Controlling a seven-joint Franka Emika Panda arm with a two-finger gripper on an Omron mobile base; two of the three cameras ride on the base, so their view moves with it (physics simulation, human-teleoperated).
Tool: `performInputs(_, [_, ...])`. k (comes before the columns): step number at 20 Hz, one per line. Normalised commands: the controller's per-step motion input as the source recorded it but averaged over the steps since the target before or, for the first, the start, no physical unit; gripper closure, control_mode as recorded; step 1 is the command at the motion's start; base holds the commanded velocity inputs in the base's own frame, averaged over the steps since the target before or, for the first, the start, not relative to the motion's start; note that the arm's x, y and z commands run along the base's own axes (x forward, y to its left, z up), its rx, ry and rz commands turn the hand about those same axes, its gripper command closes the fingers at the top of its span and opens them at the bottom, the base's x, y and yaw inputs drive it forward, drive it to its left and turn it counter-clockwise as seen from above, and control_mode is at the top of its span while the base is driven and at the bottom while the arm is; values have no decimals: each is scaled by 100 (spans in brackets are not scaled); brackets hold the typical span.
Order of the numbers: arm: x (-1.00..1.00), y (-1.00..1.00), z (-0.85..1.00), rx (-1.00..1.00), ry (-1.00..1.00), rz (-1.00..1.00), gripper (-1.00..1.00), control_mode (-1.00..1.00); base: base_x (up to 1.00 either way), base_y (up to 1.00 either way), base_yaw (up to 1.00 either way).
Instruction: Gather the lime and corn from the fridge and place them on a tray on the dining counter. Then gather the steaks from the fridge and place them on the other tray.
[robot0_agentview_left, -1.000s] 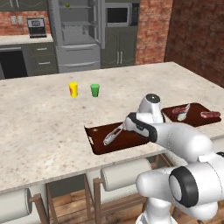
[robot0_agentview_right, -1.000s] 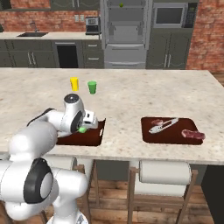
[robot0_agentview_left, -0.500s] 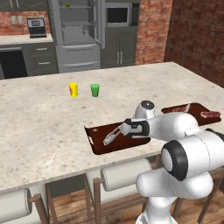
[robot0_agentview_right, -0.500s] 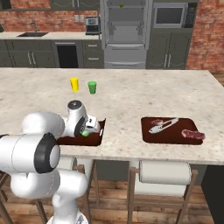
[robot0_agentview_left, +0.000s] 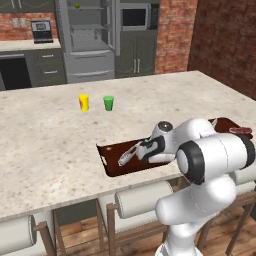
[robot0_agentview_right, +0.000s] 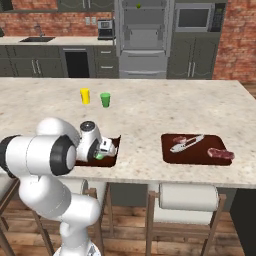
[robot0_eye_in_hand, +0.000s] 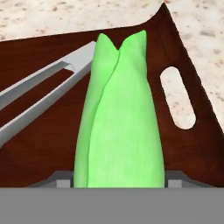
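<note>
You have the gripper (robot0_agentview_right: 102, 151) low over the near tray (robot0_agentview_left: 107, 160) on the dining counter (robot0_agentview_left: 50, 135), with the corn (robot0_eye_in_hand: 119, 118) clamped between the jaws; in the hand view its green husk runs straight out from between the fingers and points toward the tray's far edge. Judging from this, you are in the placing step for the corn. Bring it down until the husk lies flat on the tray floor, then let the jaws part and lift straight back along the corn's length so the fingers do not drag it. Keep it off the silver tongs (robot0_eye_in_hand: 39, 100) that lie just beside it on the same tray, and clear of the raised rim.

That near tray holds the tongs and, once released, the corn. Whether the corn already touches the tray floor I cannot tell, as the view along the hand hides its underside. The other tray (robot0_agentview_right: 170, 152) sits well apart on the counter and holds a steak (robot0_agentview_right: 220, 153) near its outer end and a second silver utensil (robot0_agentview_right: 186, 143).

The fridge (robot0_agentview_right: 144, 37) stands at the back with its doors open; a small green ball high on a shelf may be the lime (robot0_agentview_right: 138, 6).
</note>
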Motion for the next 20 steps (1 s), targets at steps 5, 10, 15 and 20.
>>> performInputs(5, [8, 0, -34, 2, 0, -2, 100, -100, 0, 0, 0])
performInputs(10, [13, 0, -29, 1, 0, -2, 100, -100, 0, 0, 0])
performInputs(15, [4, 1, -12, 0, 3, -3, -100, -100, 0, 0, 0])
performInputs(20, [-1, 3, 4, 0, 11, -3, -100, -100, 0, 0, 0])
